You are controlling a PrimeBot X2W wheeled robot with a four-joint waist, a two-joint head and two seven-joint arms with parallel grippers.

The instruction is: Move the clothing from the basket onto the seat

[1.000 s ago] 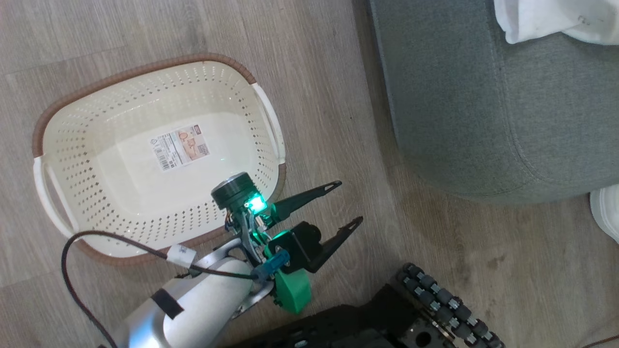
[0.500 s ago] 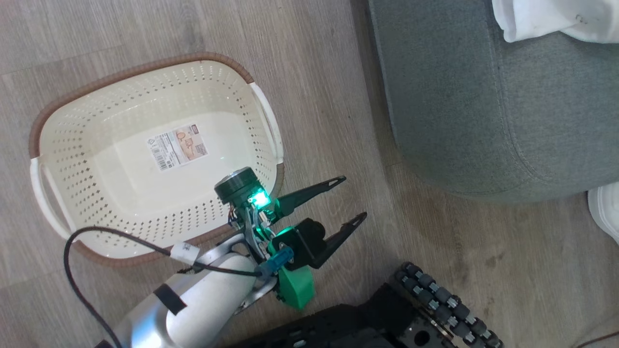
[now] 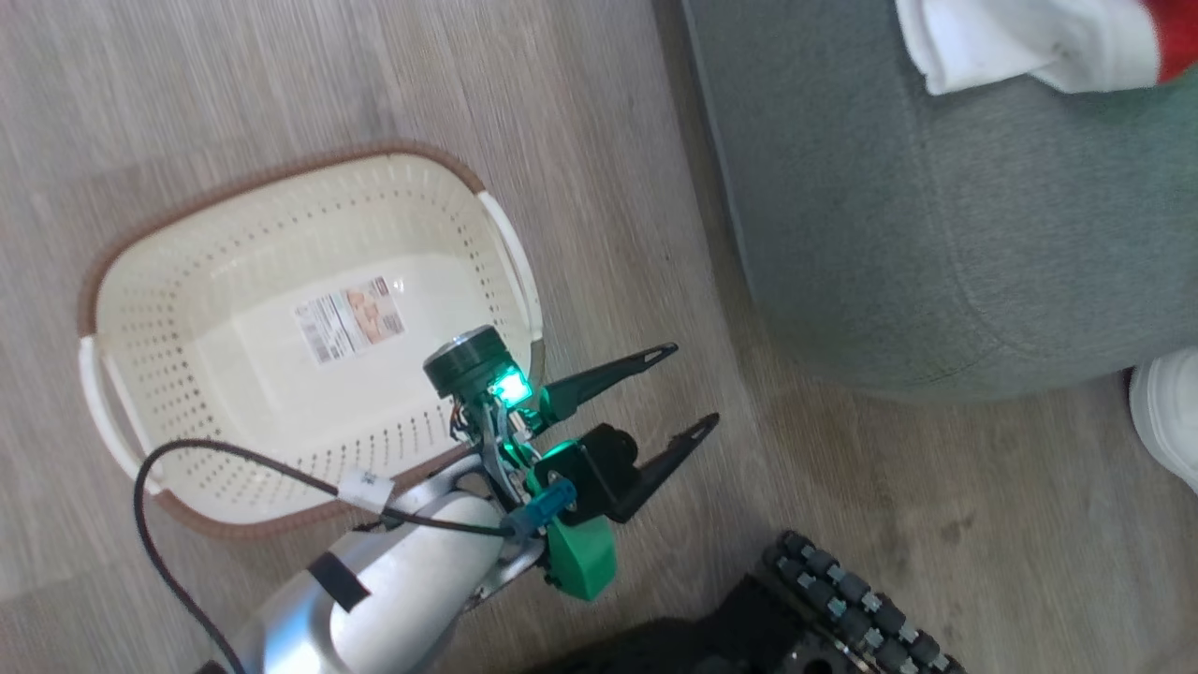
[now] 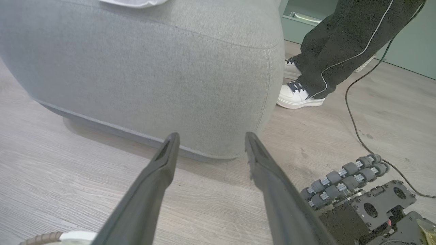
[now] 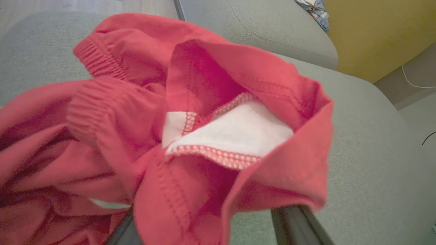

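The cream basket [image 3: 131,257] stands on the floor with only a sticker on its bottom. My left gripper [image 3: 694,385] hovers open beside its right end, fingers pointing at the grey-green seat [image 3: 936,234]; in the left wrist view this gripper [image 4: 211,136] is empty, with the seat's side [image 4: 153,68] ahead. Red and white clothing [image 3: 1011,42] lies on the seat at the top right. In the right wrist view, crumpled red clothing with a white panel [image 5: 190,112] rests on the seat [image 5: 368,143], draped over my right gripper [image 5: 207,217], whose fingers [image 5: 293,221] stand wide apart, open.
A person in dark trousers and white shoes [image 4: 299,97] stands past the seat's corner; one shoe [image 3: 1165,412] shows at the right edge. My wheeled base [image 4: 344,180] is at the lower right. A black cable [image 4: 354,112] trails over the wood floor.
The head camera has shifted, so the basket and seat sit differently in the picture and a red edge of clothing now shows. My right gripper has gone from shut to open. The left gripper has moved slightly.
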